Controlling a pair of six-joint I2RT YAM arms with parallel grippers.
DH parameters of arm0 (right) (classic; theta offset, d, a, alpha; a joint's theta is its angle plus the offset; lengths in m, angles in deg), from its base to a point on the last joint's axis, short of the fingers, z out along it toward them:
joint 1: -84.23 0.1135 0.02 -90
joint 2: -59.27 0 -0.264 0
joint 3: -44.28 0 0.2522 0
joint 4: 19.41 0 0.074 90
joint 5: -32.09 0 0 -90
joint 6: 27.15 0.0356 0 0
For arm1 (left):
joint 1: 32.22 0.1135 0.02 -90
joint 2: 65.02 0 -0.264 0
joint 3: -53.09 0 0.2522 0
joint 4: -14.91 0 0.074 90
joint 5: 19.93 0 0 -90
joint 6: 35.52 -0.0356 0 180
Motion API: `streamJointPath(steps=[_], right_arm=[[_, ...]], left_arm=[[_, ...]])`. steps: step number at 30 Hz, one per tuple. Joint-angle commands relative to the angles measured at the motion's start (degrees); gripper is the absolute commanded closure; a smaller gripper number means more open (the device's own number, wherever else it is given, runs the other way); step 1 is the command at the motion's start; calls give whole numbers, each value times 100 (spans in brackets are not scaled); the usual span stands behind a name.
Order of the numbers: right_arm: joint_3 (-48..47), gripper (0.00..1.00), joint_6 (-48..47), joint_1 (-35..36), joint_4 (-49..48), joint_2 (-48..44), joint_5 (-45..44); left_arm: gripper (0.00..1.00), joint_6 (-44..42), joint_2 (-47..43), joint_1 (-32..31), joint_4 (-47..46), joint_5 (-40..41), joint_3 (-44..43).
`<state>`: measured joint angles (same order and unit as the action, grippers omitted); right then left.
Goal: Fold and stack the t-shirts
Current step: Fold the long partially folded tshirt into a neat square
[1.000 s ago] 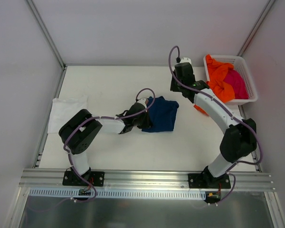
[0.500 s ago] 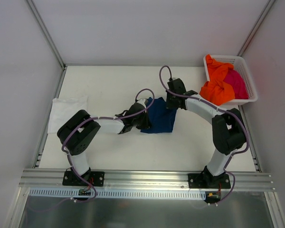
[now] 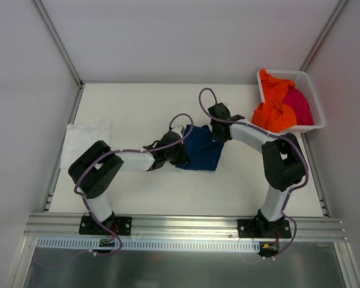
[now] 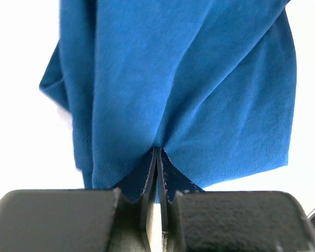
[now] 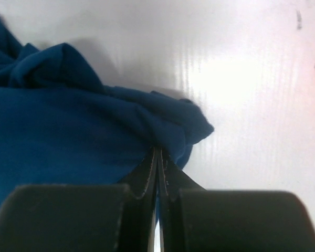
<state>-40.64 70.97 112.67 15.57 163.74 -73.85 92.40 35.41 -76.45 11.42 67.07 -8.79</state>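
Two robot arms reach in toward the middle of the white desk [image 3: 138, 108]. Between them lies a dark blue soft cloth t-shirt [image 3: 201, 151]. It is bunched and wrinkly, and it rests on the desk near the middle.

The left fingers [image 3: 179, 153] are at the left edge of the blue shirt. Seen from the left wrist, the left fingers [image 4: 148, 176] are pressed tight together with a pinch of blue cloth between them. The cloth spreads away from them in long folds.

The right fingers [image 3: 219, 133] are at the far right corner of the blue shirt. Seen from the right wrist, the right fingers [image 5: 147, 176] are also squeezed shut, nipping a small lumpy corner of the shirt. Bare desk shows to the right of that corner.

A plain white cloth t-shirt [image 3: 84, 143] lies flat by the left edge of the desk, well apart from the blue one.

A white plastic lattice basket [image 3: 300, 74] sits at the far right corner. An orange cloth t-shirt [image 3: 273, 107] spills over its left side. A magenta cloth t-shirt [image 3: 302, 105] lies inside, touching the orange one.
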Motion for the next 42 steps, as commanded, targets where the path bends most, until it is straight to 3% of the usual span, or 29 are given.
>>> streamJointPath(steps=[1,15,20,26,32,42], right_arm=[[-372,99,41,29,620,65,-733],[-935,100,-302,29,1175,276,-1569],[-699,99,-302,38,939,-241,-1395],[-224,99,-215,47,666,-1558,-350],[444,99,-30,56,-141,-2316,636],[313,99,172,56,-723,-1324,1233]], left_arm=[[100,-135,-373,-16,337,-25,284],[100,-100,-1332,-25,539,195,988],[100,-170,-1666,-25,583,265,1068],[100,-609,-1702,-16,732,546,234],[100,-890,-912,195,566,170,-1014],[100,-970,547,599,521,-315,-2289]])
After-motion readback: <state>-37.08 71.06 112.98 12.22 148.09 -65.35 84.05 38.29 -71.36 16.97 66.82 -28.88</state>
